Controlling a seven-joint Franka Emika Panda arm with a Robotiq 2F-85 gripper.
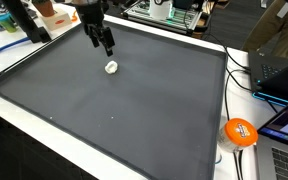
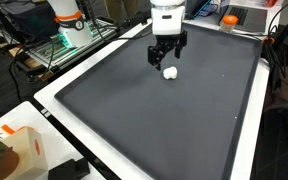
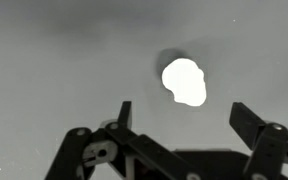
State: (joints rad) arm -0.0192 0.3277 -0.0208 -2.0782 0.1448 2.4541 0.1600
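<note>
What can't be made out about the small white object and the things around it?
- White object: glare in the wrist view leaves a blank blob; too small in both exterior views to identify.
- Gripper: its arm is cut off by the top edge in both exterior views.
- Orange item: too blurred in an exterior view to read.

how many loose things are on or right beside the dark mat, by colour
white: 1, the small white object on the dark mat, by the open gripper
orange: 1, the round orange object just off the mat's edge
total: 2
</note>
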